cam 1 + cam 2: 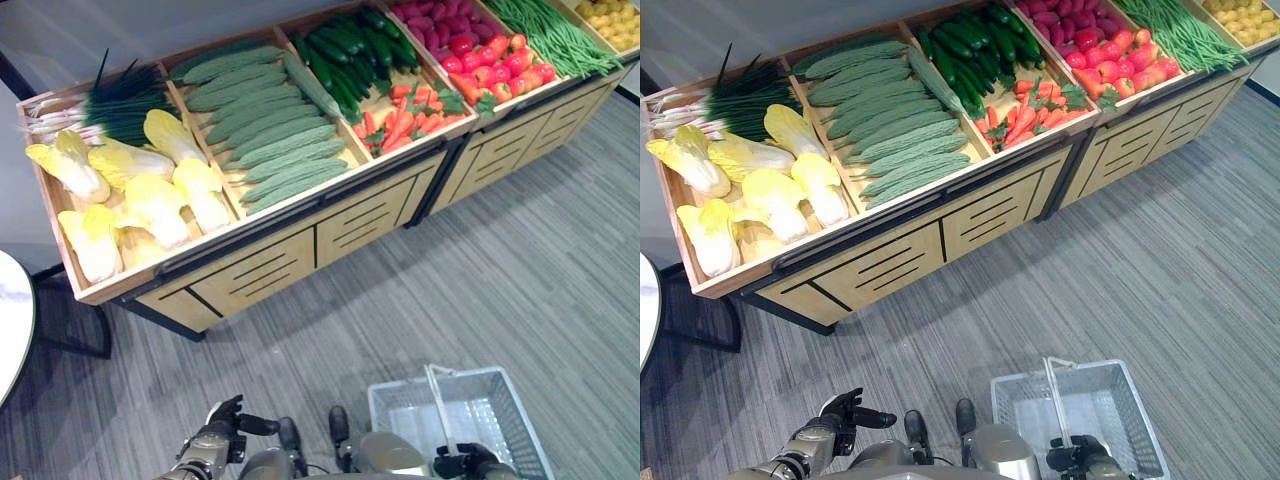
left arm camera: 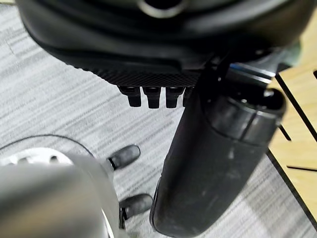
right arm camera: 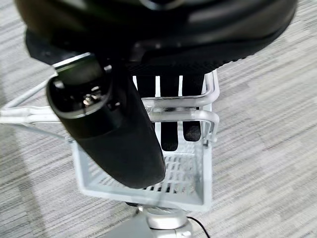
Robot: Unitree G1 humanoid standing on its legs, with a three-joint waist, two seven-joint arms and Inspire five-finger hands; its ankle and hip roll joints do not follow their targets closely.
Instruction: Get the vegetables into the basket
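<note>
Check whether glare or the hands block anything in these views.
Left eye view: even light, no glare on the vegetables. Left wrist view: the left hand covers much of the floor. Right wrist view: the right hand hides part of the basket.

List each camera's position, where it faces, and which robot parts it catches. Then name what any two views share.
Left eye: on the head, looking down at the produce stand, basket and both hands low in view.
Right eye: beside it, same scene slightly shifted.
Left wrist: on the left arm, facing floor and stand front; left hand, fingers spread.
Right wrist: on the right arm, facing down onto the basket; right hand curled round its handle.
Shared: basket in both eye views and the right wrist view.
</note>
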